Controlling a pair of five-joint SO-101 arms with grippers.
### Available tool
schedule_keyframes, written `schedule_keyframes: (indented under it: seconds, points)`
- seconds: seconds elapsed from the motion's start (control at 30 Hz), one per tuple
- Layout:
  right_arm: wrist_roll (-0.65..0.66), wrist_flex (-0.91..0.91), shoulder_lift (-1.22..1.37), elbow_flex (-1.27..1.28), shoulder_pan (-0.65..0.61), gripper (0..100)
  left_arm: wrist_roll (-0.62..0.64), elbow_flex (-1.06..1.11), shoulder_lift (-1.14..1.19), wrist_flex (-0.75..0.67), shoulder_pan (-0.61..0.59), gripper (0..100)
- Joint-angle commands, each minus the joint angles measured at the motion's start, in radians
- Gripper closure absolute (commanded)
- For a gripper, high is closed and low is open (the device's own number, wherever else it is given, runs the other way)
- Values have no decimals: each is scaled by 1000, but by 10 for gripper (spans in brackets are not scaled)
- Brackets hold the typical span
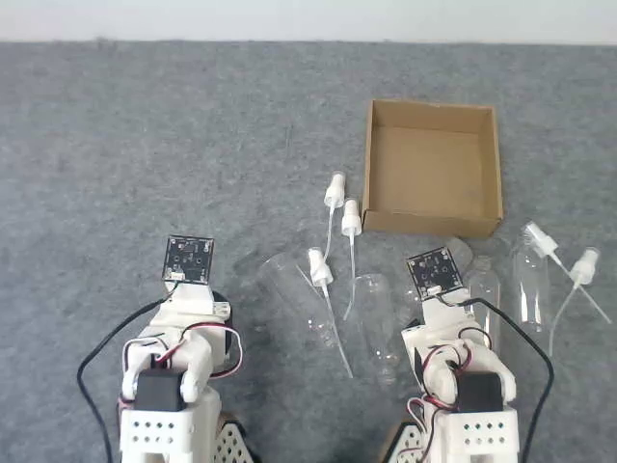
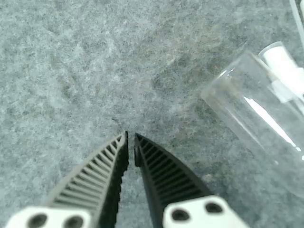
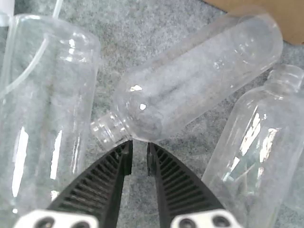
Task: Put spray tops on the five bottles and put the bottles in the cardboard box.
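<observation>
The open cardboard box (image 1: 434, 169) lies at the back right, its corner (image 3: 268, 8) showing past the bottles. Clear bottles lie on their sides: one (image 1: 294, 287) by the left arm, one (image 1: 378, 326) mid-table, three (image 1: 530, 280) crowded around the right arm. Three white spray tops (image 1: 335, 189) (image 1: 352, 220) (image 1: 319, 265) lie left of the box, two more (image 1: 540, 239) (image 1: 585, 265) at far right. My left gripper (image 2: 131, 138) is shut over bare carpet, a bottle (image 2: 256, 118) beside it. My right gripper (image 3: 138, 145) is shut, empty, just short of a bottle's neck (image 3: 107, 130).
Grey carpet covers the table. Both arms sit at the near edge, the left arm (image 1: 178, 376) and the right arm (image 1: 463, 386). Bottles flank the right gripper, one (image 3: 47, 95) with a dip tube across it and another (image 3: 251, 152) opposite.
</observation>
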Motion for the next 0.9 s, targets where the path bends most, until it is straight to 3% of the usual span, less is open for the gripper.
schedule_keyframes:
  seconds: [0.0,0.87]
  points:
    - [9,7,-15,23,-2,991,-5,-10,-8,5,0,988]
    - [11,5,-15,23,-33,988,-3,-10,-8,6,8,988]
